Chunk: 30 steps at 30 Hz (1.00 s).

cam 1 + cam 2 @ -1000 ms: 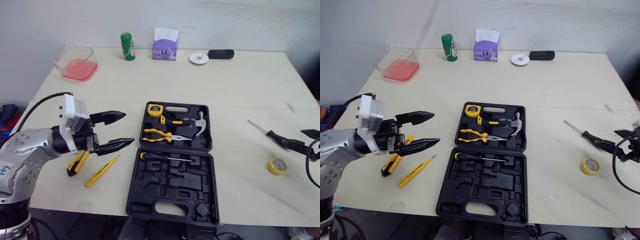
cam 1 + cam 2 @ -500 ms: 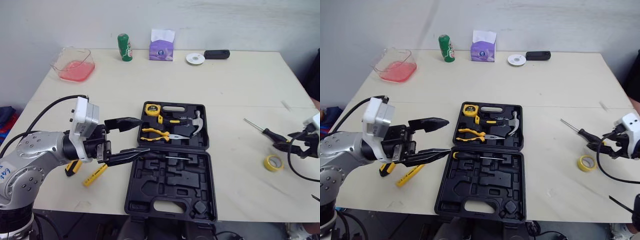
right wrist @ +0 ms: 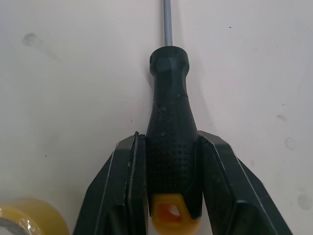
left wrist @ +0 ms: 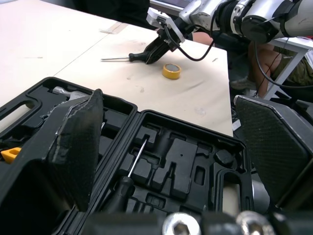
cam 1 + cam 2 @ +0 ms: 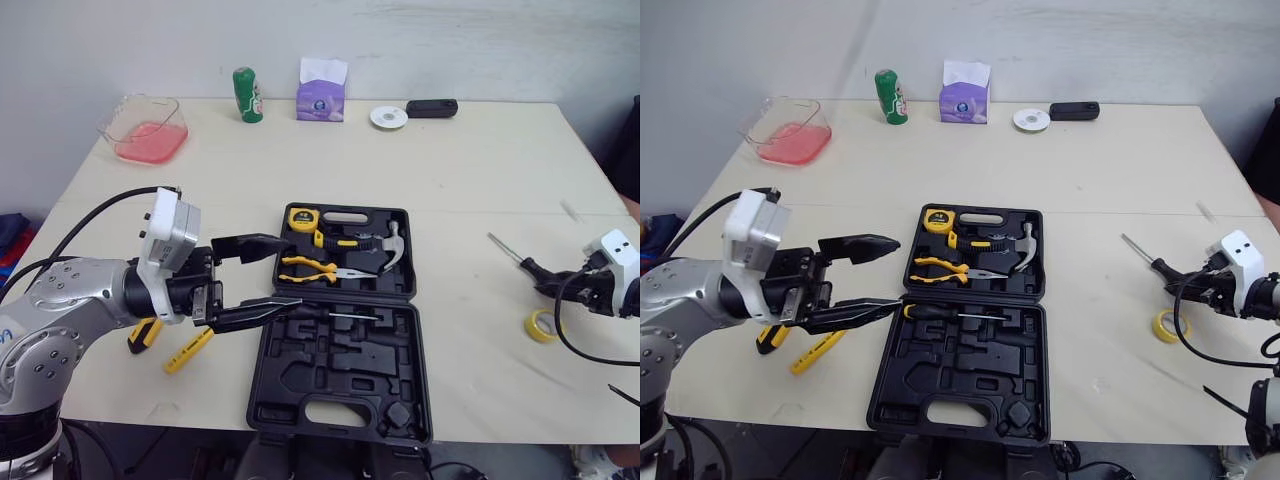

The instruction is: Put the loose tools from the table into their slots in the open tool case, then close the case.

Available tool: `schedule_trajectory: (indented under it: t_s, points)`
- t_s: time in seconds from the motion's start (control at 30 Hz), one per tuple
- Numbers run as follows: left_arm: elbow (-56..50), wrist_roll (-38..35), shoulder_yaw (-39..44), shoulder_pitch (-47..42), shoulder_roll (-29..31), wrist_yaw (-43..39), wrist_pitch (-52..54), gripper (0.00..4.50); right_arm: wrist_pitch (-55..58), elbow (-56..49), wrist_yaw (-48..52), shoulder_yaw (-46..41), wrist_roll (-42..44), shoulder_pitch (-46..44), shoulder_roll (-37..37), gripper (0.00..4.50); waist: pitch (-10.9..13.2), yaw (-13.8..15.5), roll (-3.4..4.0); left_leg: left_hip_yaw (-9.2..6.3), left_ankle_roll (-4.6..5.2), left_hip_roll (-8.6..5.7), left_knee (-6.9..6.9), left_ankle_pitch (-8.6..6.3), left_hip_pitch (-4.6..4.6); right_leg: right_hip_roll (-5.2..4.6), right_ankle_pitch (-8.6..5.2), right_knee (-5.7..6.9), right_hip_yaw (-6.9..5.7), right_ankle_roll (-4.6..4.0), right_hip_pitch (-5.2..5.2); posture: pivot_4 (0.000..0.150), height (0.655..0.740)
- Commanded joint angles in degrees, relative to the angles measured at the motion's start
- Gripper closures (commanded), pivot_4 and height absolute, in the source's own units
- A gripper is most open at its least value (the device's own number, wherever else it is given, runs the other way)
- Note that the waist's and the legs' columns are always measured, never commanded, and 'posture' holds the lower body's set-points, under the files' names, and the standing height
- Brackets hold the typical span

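Note:
The black tool case (image 5: 266,395) lies open mid-table, with a tape measure (image 5: 305,220), pliers (image 5: 320,268), a hammer (image 5: 390,250) and a screwdriver (image 5: 335,314) in its slots. My left gripper (image 5: 290,272) hovers open over the case's left edge, its fingers (image 4: 78,142) wide apart and empty. At the right, my right gripper (image 3: 168,138) is shut on the handle of a black screwdriver (image 3: 168,98) lying on the table (image 5: 500,170). A yellow tape roll (image 5: 542,325) sits just beside it. A yellow tester screwdriver (image 5: 190,348) and a yellow-black tool (image 5: 143,335) lie left of the case.
Along the table's far edge stand a clear container of pink stuff (image 5: 143,130), a green can (image 5: 246,94), a purple tissue box (image 5: 322,90), a white disc (image 5: 388,117) and a black device (image 5: 432,107). The table's right edge is close to my right gripper.
My right gripper has closed on the black screwdriver's handle. My left gripper moved right, from above the loose yellow tools to the case's left edge, still open.

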Motion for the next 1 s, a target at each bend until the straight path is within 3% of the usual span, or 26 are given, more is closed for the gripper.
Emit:
schedule_trajectory:
  t_s: [0.03, 0.23, 0.37, 0.43, 0.57, 0.63, 0.7, 0.87, 1.0]
  points:
    - [-0.7, 0.4, -0.5, -2.1, -0.5, -0.4, -2.2, 0.00, -2.2, -1.2, -0.3, -2.6, 1.8, 1.4, -0.1, 3.45, 0.0, 0.0, 0.00, 0.00, 0.00, 0.00, 0.01, 0.00, 0.00, 0.00, 0.00, 0.00, 0.00, 0.00, 0.00, 0.150, 0.7400]
    - [0.8, 1.0, -3.0, -3.7, -0.8, -2.6, -3.0, 0.00, -4.6, -3.7, -0.1, -4.5, 3.2, 2.9, -0.6, 3.45, 0.0, 0.0, 0.00, 0.03, 0.00, 0.00, 0.01, 0.00, 0.01, 0.01, 0.00, 0.01, 0.03, 0.00, 0.00, 0.150, 0.7400]
    - [2.6, 2.3, -4.3, -4.8, -0.5, -5.1, -3.7, 0.00, -2.4, -14.5, 3.3, -6.7, 7.1, 4.6, -1.2, 3.45, 0.1, -0.2, 0.12, 0.09, 0.00, 0.00, 0.01, 0.00, 0.03, 0.04, 0.00, 0.03, 0.08, 0.00, -0.02, 0.150, 0.7400]
    - [3.7, 4.5, -5.0, -4.4, -0.2, -6.8, -5.0, 0.00, 3.0, -25.5, 4.5, -7.6, 10.0, 7.8, -1.7, 3.45, 0.1, -0.1, 0.13, 0.14, 0.00, 0.04, 0.00, 0.00, 0.08, 0.08, 0.00, 0.09, 0.11, 0.01, -0.02, 0.150, 0.7400]
    - [6.1, 13.1, -6.8, -2.0, 0.5, -11.0, -12.1, 0.00, 25.8, -51.8, 2.1, -9.9, 19.3, 14.3, -3.2, 3.45, 0.1, 0.2, 0.16, 0.10, -0.05, 0.10, -0.02, 0.00, 0.07, 0.10, 0.00, 0.12, 0.08, 0.00, -0.06, 0.150, 0.7400]
    - [7.1, 17.3, -7.3, 0.3, 1.0, -13.7, -16.5, 0.00, 37.1, -67.5, 1.7, -8.3, 24.3, 18.0, -5.2, 3.45, 0.2, 0.2, 0.18, 0.08, -0.07, 0.10, -0.06, -0.02, 0.01, 0.07, -0.01, 0.10, 0.09, -0.01, -0.13, 0.150, 0.7400]
    - [8.0, 20.5, -7.2, 2.6, 1.3, -15.6, -20.3, 0.00, 43.5, -76.7, 0.8, -6.5, 27.0, 19.8, -6.4, 3.45, 0.2, 0.2, 0.18, 0.07, -0.08, 0.11, -0.10, -0.04, -0.07, 0.04, -0.02, 0.09, 0.09, -0.04, -0.23, 0.150, 0.7400]
    - [8.8, 22.0, -4.6, 9.3, 1.6, -20.7, -25.0, 0.00, 51.6, -87.8, -2.1, -1.6, 29.4, 18.0, -7.5, 3.45, 0.2, 0.2, 0.04, 0.04, 0.03, 0.13, -0.11, -0.23, -0.20, -0.11, -0.05, 0.03, 0.11, -0.10, -0.36, 0.150, 0.7400]
    - [8.7, 22.0, -1.8, 14.0, 2.5, -21.3, -25.4, 0.00, 51.6, -92.1, 0.4, 3.1, 30.6, 15.7, -7.6, 3.45, 0.2, 0.2, 0.05, 0.02, 0.11, 0.09, -0.04, -0.21, -0.95, -0.25, -0.04, 0.09, 0.11, -0.13, -1.14, 0.150, 0.7400]
